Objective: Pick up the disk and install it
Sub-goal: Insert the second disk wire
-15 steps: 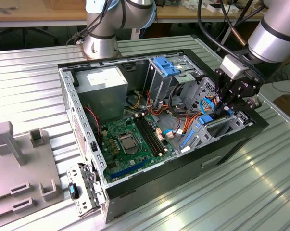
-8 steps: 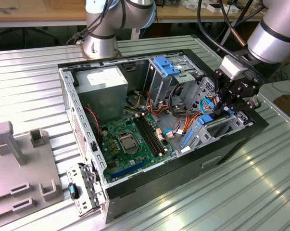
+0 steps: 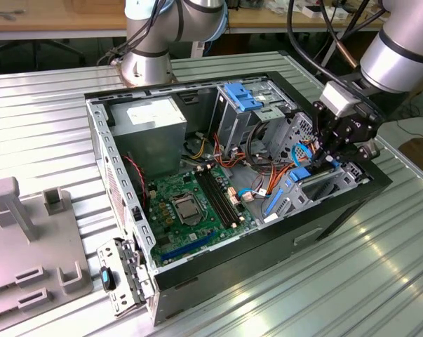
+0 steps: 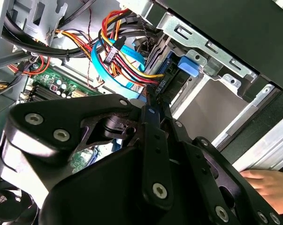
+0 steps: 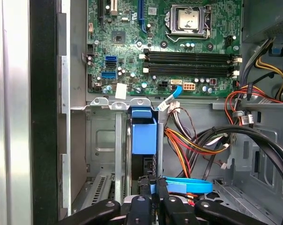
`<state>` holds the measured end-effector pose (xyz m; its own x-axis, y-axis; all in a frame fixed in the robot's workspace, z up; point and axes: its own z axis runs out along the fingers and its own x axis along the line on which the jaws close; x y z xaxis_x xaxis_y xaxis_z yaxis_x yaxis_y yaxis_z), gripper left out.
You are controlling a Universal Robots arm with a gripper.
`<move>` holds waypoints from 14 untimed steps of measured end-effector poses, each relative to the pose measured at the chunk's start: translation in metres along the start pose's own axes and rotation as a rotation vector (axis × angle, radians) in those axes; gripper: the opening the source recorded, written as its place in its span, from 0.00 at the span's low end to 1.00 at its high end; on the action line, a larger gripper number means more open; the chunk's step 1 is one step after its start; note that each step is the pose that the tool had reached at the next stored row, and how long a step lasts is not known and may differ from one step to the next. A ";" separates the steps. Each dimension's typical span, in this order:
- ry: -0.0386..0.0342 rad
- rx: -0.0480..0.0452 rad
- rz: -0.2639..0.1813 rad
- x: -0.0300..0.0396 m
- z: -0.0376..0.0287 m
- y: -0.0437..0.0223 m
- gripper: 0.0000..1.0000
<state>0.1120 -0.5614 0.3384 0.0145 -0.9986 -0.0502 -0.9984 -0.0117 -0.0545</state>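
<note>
gripper: mine (image 3: 328,156) sits low at the drive cage on the exterior view's right of the open case (image 3: 337,210); in both wrist views my fingers (image 5: 153,187) are drawn together edge-on onto the disk
disk: dark body with blue rails (image 5: 144,136), standing on edge in the metal drive cage (image 5: 101,140), partly down in the slot; blue end also seen in the second wrist view (image 4: 188,65) and in the exterior view (image 3: 299,175)
grip: clamped on the disk's near edge (image 4: 153,119), contact point itself mostly hidden by my own linkage
cables: flat blue data cable (image 5: 188,184) and orange/yellow/red power leads (image 5: 183,145) run just beside the disk, on the motherboard side
motherboard: green board (image 3: 186,207) lies flat in the case floor, beside the cage
power supply: grey box (image 3: 155,123) at the far end of the case
person: a hand (image 4: 268,183) rests near the case's outer edge in the second wrist view
bench: ribbed metal table (image 3: 43,119), grey fixture (image 3: 29,239) on the exterior view's left, well apart from the case
</note>
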 end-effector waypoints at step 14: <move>0.0007 0.0000 0.000 -0.0021 -0.0372 -0.0030 0.11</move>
<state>0.1129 -0.5612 0.3757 0.0145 -0.9987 -0.0495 -0.9984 -0.0118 -0.0545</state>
